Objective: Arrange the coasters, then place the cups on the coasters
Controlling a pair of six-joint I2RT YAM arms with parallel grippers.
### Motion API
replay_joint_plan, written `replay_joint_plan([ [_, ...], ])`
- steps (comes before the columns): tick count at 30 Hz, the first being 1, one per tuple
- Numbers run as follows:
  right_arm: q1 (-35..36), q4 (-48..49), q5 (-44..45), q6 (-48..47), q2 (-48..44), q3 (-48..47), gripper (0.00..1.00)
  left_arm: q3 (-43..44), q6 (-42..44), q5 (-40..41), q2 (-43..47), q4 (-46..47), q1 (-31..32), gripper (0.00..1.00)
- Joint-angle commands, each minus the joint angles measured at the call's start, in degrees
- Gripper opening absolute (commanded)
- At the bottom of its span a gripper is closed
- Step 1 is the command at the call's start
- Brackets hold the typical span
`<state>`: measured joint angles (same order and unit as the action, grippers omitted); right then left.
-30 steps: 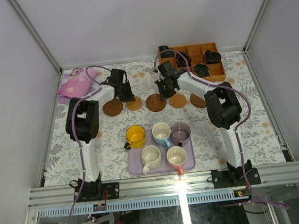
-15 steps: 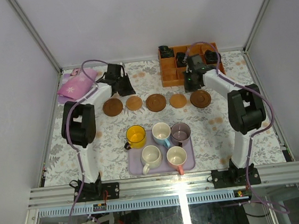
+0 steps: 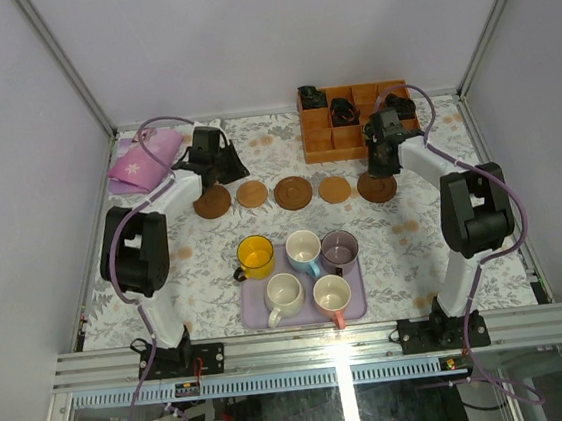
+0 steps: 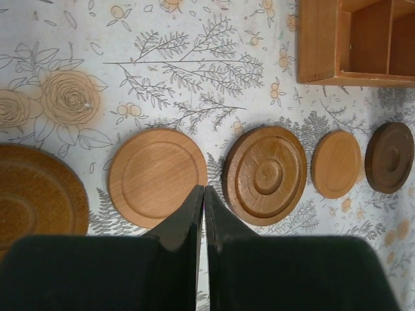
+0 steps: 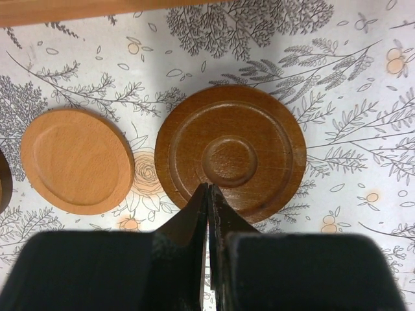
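Five coasters (image 3: pixel 292 192) are lying in a row across the far half of the table (image 3: pixel 107 279), each apart from the next, alternating dark and tan. The left gripper (image 3: pixel 225 171) is hanging above the row's left end, its jaws pressed together with nothing between them. In its wrist view the tips are pointing at the gap between a tan coaster (image 4: pixel 157 176) and a ringed coaster (image 4: pixel 266 175). The right gripper (image 3: pixel 378 168) is hovering above the row's right end, jaws likewise pinched together and empty. Its tips are sitting over the near edge of the dark coaster (image 5: pixel 230 152), which has a tan one just beside it. The five cups (image 3: pixel 303 251) are standing upright nearer the arms, clustered on the tray (image 3: pixel 252 299), none on a coaster. The yellow cup (image 3: pixel 256 256) is sitting at the tray's far left corner. A box (image 3: pixel 319 141) is standing just behind the row's right end, and a pink cloth (image 3: pixel 143 157) is lying at the far left corner
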<state>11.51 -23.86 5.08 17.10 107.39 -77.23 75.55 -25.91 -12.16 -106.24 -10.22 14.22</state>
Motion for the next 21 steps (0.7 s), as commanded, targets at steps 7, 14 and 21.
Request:
replay_joint_plan([
  [7,-1.1,4.0,4.2,-1.3,-2.2,-0.2,0.00,-7.2,0.2,6.4,5.4,9.7,-3.4,0.01],
  [14,-1.2,2.7,4.0,-2.4,0.8,-2.0,0.00,-8.8,-0.7,6.0,5.2,11.4,-6.2,0.01],
  [21,-1.4,2.5,0.8,-2.8,4.0,-3.9,0.00,-8.9,-3.1,5.5,4.1,11.8,-6.3,0.01],
])
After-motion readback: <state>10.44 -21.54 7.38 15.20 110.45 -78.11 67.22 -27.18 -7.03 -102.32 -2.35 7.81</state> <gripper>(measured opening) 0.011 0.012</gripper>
